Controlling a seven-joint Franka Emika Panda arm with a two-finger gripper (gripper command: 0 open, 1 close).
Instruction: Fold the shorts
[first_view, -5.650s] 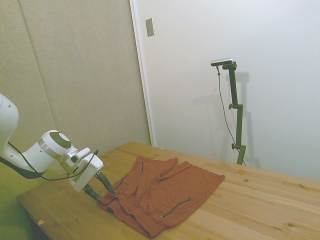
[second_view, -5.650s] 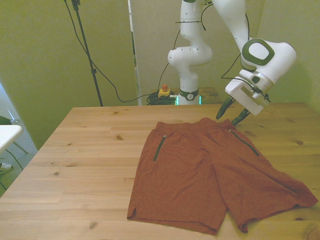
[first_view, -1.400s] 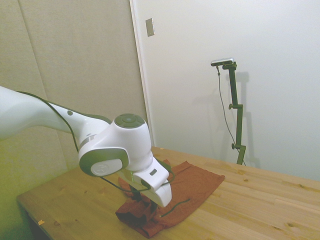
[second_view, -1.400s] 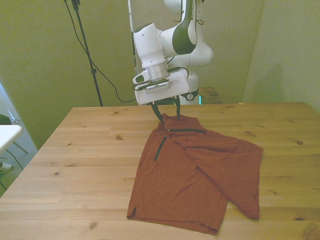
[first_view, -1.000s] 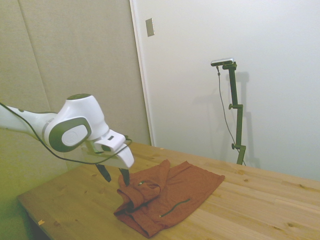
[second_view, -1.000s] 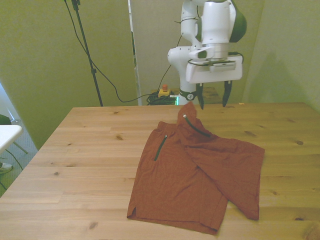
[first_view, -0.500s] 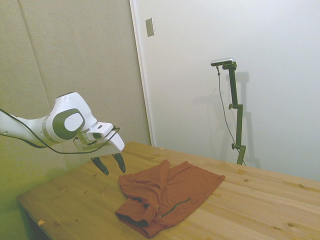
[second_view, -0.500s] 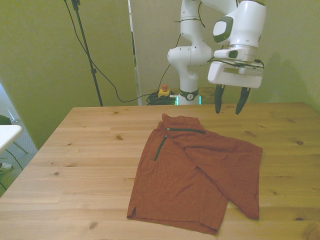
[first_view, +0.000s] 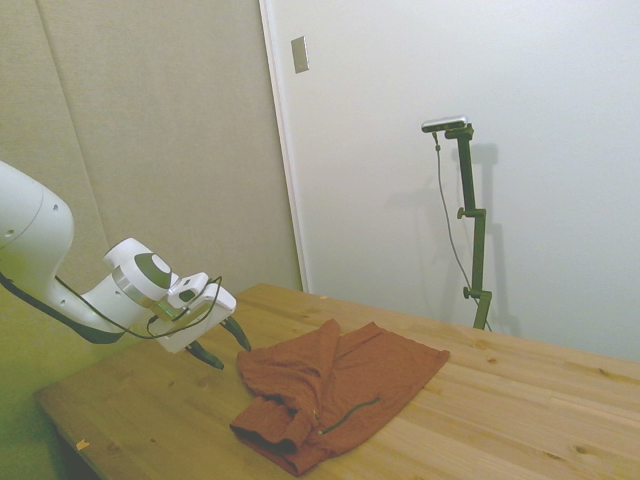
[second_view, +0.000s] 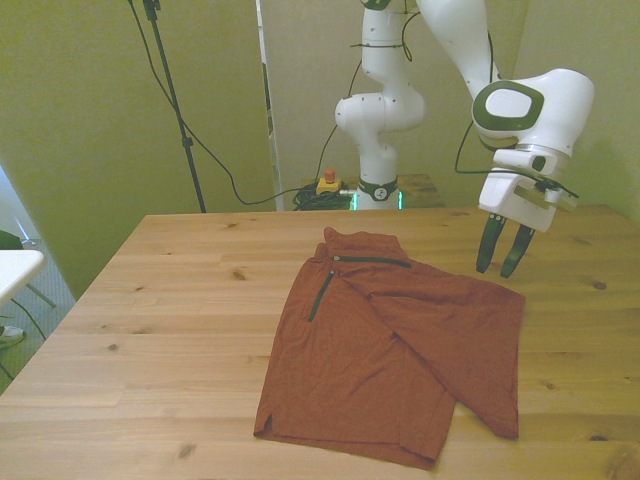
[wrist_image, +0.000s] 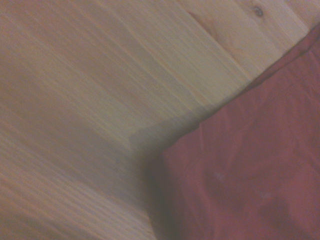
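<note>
- I see the shorts (second_view: 400, 340) lying on the wooden table (second_view: 170, 300), roughly in the middle of it and a little toward the front view's right.
- One leg is folded across the other, so the fabric on the front view's right lies doubled, with a slanting fold edge running down toward the near hem.
- A dark zipper line (second_view: 322, 294) shows on the front view's left part of the shorts, and another one runs along the top edge near the waistband.
- In the side view the shorts (first_view: 335, 385) look bunched at the near corner, where the cloth rolls up into a thick lump.
- My gripper (second_view: 503, 250) hangs above the table just beside the shorts' upper corner on the front view's right, fingers pointing down, spread fully apart, with nothing between them.
- In the side view the gripper (first_view: 227, 343) sits near the left edge of the cloth, not touching it.
- The wrist view is blurred; I can make out a corner of the red shorts (wrist_image: 250, 170) on bare wood (wrist_image: 90, 100).
</note>
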